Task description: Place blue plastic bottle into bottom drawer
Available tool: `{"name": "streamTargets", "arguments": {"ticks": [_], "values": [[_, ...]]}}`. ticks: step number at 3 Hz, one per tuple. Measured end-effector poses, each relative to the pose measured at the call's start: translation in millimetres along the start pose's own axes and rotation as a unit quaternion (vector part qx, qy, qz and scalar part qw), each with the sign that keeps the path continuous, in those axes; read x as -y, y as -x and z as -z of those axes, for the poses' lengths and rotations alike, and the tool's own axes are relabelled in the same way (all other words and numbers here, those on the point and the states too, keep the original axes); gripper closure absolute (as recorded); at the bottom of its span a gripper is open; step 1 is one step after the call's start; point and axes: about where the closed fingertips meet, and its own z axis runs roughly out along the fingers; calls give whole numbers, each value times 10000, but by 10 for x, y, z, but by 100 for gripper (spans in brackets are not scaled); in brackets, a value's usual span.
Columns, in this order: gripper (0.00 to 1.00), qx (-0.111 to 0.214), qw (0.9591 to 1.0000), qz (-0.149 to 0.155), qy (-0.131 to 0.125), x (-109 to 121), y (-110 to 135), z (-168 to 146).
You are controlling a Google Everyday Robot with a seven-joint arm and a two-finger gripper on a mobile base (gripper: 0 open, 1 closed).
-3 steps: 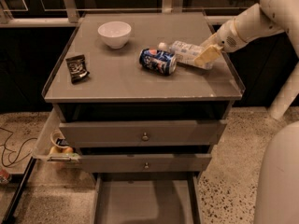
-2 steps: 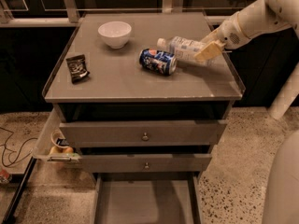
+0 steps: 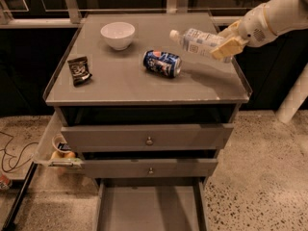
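The blue plastic bottle (image 3: 195,40), clear with a white cap and pale blue-and-white label, hangs tilted above the cabinet top at the right, cap pointing left. My gripper (image 3: 225,42) comes in from the upper right on a white arm and is shut on the bottle's base end. The bottle casts a shadow on the top below it. The bottom drawer (image 3: 150,207) is pulled open at the foot of the grey cabinet and shows a bare shallow tray.
A dark blue soda can (image 3: 162,63) lies on its side mid-top. A white bowl (image 3: 117,35) stands at the back left and a dark snack packet (image 3: 79,70) at the left edge. Two knobbed drawers are shut. A side tray (image 3: 55,149) holds small items.
My gripper has lifted the bottle off the cabinet top and carried it up and to the right. The can, bowl and packet have not moved.
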Motion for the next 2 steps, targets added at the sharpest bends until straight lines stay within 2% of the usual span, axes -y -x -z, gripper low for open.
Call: {"name": "streamTargets", "arguments": {"ticks": [1, 2], "values": [[100, -45, 9997, -2, -221, -168, -155, 330], [100, -184, 9991, -8, -374, -516, -406, 585]]}}
